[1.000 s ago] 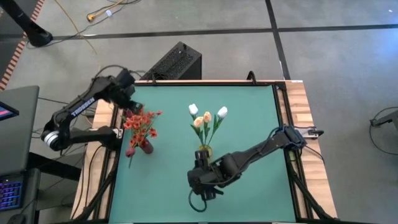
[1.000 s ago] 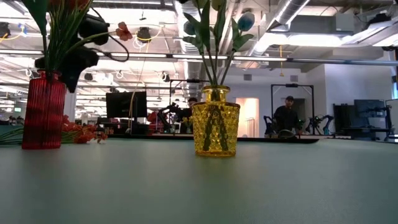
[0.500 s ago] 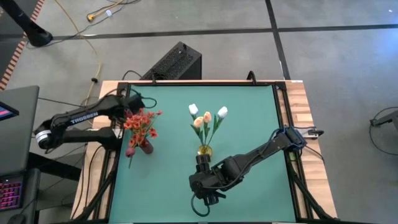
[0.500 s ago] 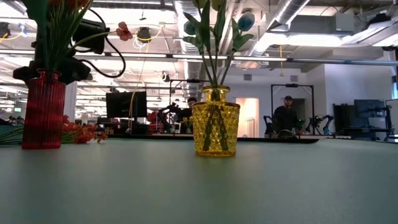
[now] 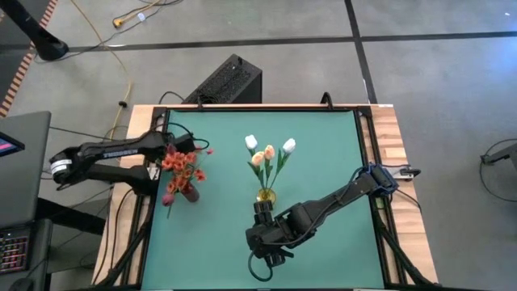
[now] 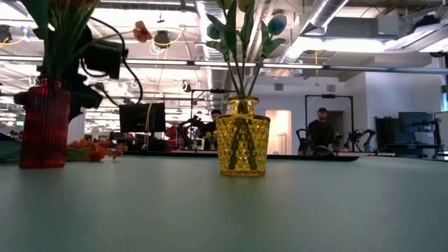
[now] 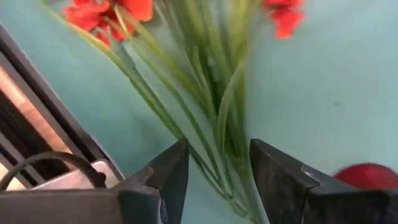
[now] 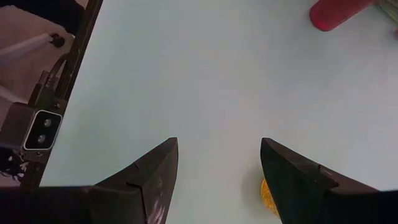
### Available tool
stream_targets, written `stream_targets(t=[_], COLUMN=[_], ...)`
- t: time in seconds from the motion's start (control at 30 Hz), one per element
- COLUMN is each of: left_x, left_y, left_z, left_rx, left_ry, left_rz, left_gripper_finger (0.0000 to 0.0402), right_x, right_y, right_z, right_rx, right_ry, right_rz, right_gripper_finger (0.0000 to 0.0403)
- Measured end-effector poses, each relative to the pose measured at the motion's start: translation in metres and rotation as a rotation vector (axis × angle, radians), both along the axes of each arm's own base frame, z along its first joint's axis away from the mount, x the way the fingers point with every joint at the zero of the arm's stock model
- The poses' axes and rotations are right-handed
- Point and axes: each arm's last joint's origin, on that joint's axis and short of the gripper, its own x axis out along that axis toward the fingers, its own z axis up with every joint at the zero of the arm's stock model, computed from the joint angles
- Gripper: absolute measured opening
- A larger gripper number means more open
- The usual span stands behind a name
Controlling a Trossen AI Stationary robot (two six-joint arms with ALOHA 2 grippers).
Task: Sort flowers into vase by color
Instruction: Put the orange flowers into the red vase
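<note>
A red vase at the table's left holds red-orange flowers on green stems. My left gripper points down over the loose flowers lying behind the vase, open. Its fingers stand on either side of the stems, and whether they touch I cannot tell. A yellow glass vase mid-table holds white and peach tulips. A dark maroon bud stands among the flowers in the red vase. My right gripper hangs open above the table just near of the yellow vase, with nothing between its fingers.
More red-orange blossoms lie on the table behind the red vase. The table's black frame rail runs close beside my left gripper. Bare green table spreads to the right of the tulips and along the near edge.
My left gripper has come from the far left corner toward the near edge and down, until its open fingers stand around the loose red-orange flowers' stems. The gap between the fingers has not changed. My right arm has shifted slightly toward the near edge.
</note>
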Motion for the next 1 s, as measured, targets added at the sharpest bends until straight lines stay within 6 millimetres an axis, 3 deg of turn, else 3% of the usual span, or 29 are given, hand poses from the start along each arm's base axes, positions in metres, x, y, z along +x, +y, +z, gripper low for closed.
stream_targets(t=[0.53,0.67,0.83,1.0], left_x=[0.024,0.027,0.028,0.033], left_y=[0.013,0.015,0.016,0.021], left_z=[-0.025,-0.028,-0.021,0.007], left_rx=[0.005,-0.003,0.044,0.167], left_ry=[0.026,0.024,0.002,-0.089], left_rz=[-0.092,-0.119,-0.137,-0.126], left_gripper_finger=[0.0151,0.011,0.0017,0.0006], right_x=[-0.003,-0.005,-0.008,-0.008], right_y=[0.001,0.004,0.006,0.005], right_z=[-0.001,-0.002,-0.003,-0.003], right_rx=[0.002,0.005,0.003,0.004], right_ry=[0.023,0.032,0.049,0.049], right_rz=[-0.017,-0.018,-0.025,-0.026], right_gripper_finger=[0.0254,0.0254,0.0254,0.0254])
